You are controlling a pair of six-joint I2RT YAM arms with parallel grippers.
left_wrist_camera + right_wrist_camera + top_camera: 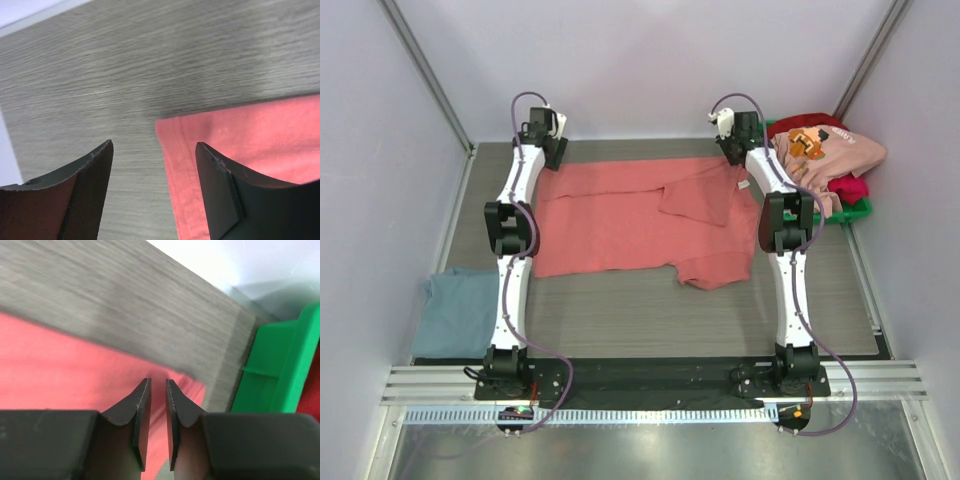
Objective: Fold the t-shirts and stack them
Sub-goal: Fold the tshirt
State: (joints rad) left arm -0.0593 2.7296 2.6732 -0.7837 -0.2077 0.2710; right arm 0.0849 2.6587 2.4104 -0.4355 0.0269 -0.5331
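A salmon-red t-shirt (620, 215) lies spread across the middle of the table, with a sleeve folded over on its right side. My left gripper (546, 142) is at the shirt's far left corner. Its jaws are open, and the hemmed corner (175, 145) lies on the table under the gap, not pinched. My right gripper (731, 135) hangs over the far right corner (195, 387). Its jaws stand a narrow gap apart with nothing visibly caught between them. A grey-blue t-shirt (460, 310) lies at the left edge. A light pink tee with orange print (825, 150) and a crimson tee (850, 188) sit heaped at the right.
The green plastic bin (861, 210) holding the pink and crimson tees stands at the far right corner, close beside my right gripper, and shows in the right wrist view (280, 365). Walls enclose the table at the back and on both sides.
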